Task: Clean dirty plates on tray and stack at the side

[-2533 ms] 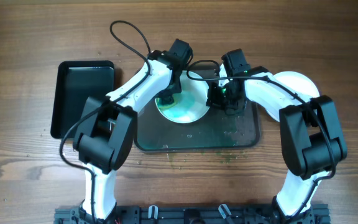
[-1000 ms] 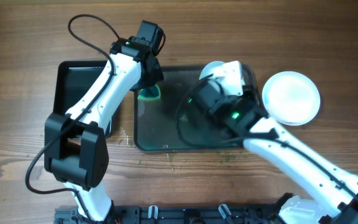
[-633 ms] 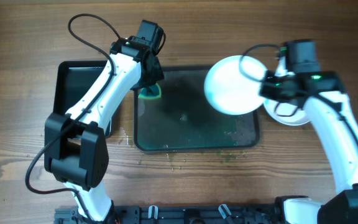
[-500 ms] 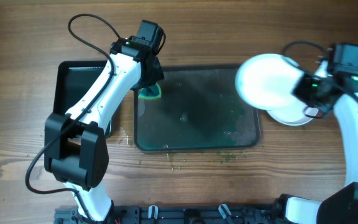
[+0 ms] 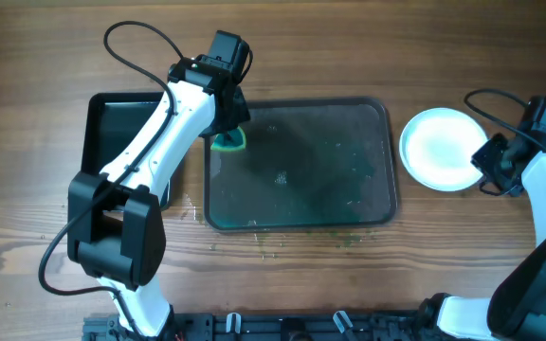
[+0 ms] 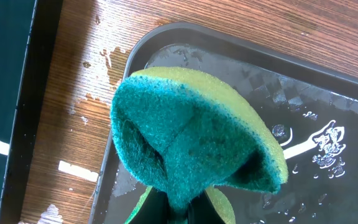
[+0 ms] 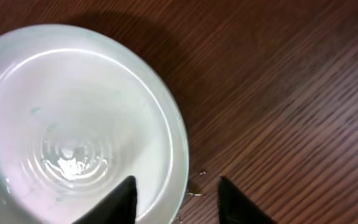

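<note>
The dark grey-green tray lies mid-table, wet and smeared with green, with no plate on it. White plates lie in one pile on the table right of the tray; how many I cannot tell. My right gripper is open at the pile's right edge. In the right wrist view the top plate is wet and near white, and its rim lies between the parted fingers. My left gripper is shut on a green-and-yellow sponge over the tray's far left corner. The sponge fills the middle of the left wrist view.
A smaller glossy black tray lies left of the main tray and shows at the left edge of the left wrist view. Water drops and green crumbs lie on the wood in front of the tray.
My right arm carried a plate off the tray to the right, set it on the white pile and let go. The left arm and sponge have stayed still for the last second.
</note>
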